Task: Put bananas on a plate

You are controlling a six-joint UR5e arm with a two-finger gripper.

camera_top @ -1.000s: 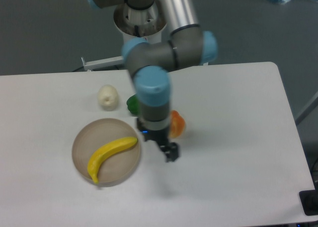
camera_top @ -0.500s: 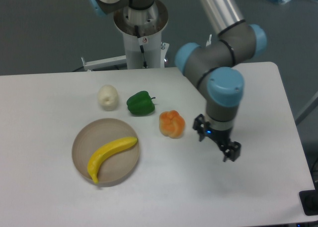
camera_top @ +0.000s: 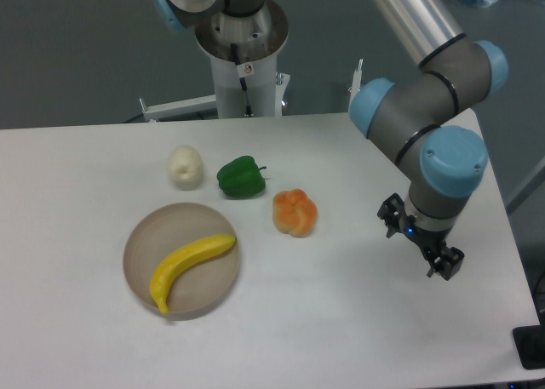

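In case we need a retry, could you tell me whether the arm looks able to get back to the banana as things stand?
Probably yes. The banana lies uncovered on the plate, open from above, and only bare table separates it from the end effector.

The banana (camera_top: 189, 268) lies on the plate (camera_top: 141, 240). Behind the plate sit a garlic bulb (camera_top: 185, 167) and, right of it, a bell pepper (camera_top: 241, 177). A second pepper (camera_top: 295, 213) rests just right of the plate; the gripper (camera_top: 421, 243) hangs well to the plate's right.
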